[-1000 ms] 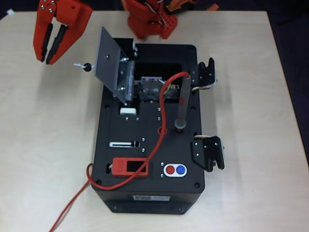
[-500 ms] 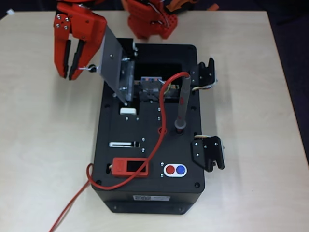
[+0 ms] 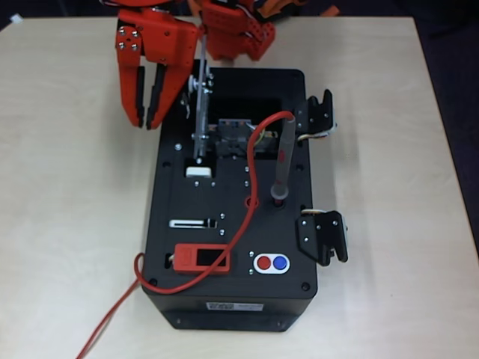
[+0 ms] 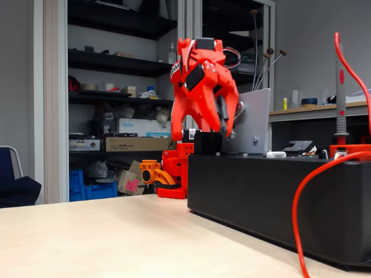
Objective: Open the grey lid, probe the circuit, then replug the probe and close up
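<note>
A: The grey lid [image 3: 200,112] stands nearly on edge over the black box [image 3: 224,292], just to the right of the gripper [image 3: 144,120] in the overhead view. Close it now?

B: That looks like the step in hand; the probe [image 3: 282,161] sits upright in its socket. The gripper fingers are slightly parted, grasping nothing. Push the lid's outer face gently, past vertical, over the circuit [image 3: 236,138].

A: What's unclear?

B: Whether finger and lid touch. The knob is hidden.

Grey lid [image 3: 200,112] stands upright; probe [image 3: 282,161] plugged upright beside circuit [image 3: 236,138].
</note>
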Robot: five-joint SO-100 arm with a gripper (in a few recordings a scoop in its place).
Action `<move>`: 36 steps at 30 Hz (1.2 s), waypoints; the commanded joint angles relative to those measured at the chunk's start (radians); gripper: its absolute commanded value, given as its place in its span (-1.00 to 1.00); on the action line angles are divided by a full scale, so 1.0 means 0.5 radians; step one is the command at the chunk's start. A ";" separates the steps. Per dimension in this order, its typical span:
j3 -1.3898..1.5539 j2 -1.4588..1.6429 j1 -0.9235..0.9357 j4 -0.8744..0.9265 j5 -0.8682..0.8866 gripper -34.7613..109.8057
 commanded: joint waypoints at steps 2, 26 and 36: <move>-0.209 0.055 -0.028 0.172 0.080 -0.52; -0.233 0.046 -0.488 0.114 0.611 -0.52; -0.322 0.196 -0.528 -0.055 0.503 -0.52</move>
